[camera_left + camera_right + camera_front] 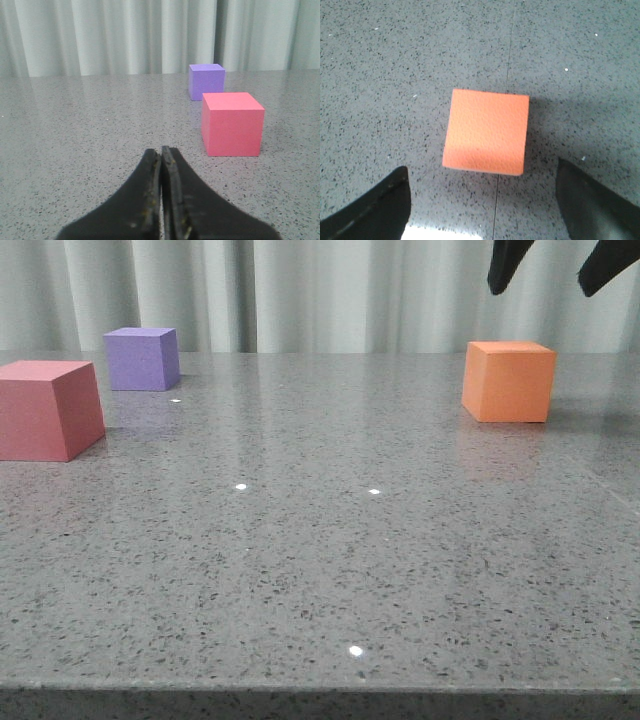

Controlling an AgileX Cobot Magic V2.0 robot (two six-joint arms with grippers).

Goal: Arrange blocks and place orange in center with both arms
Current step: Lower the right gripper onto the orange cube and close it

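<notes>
The orange cube (509,381) rests on the grey table at the right; seen from above, this cube (487,131) lies between and beyond my right gripper's spread fingers. My right gripper (553,268) hangs open above it, only its two dark fingertips showing at the top right; in its wrist view the right gripper (482,187) holds nothing. A pinkish-red cube (48,408) stands at the far left and a purple cube (143,358) behind it. My left gripper (161,152) is shut and empty, low over the table, with the pinkish-red cube (232,124) and purple cube (206,81) ahead of it.
A pale curtain (300,290) hangs behind the table's far edge. The table's front edge (320,688) runs along the bottom of the front view. A thin seam (510,60) crosses the tabletop beside the orange cube.
</notes>
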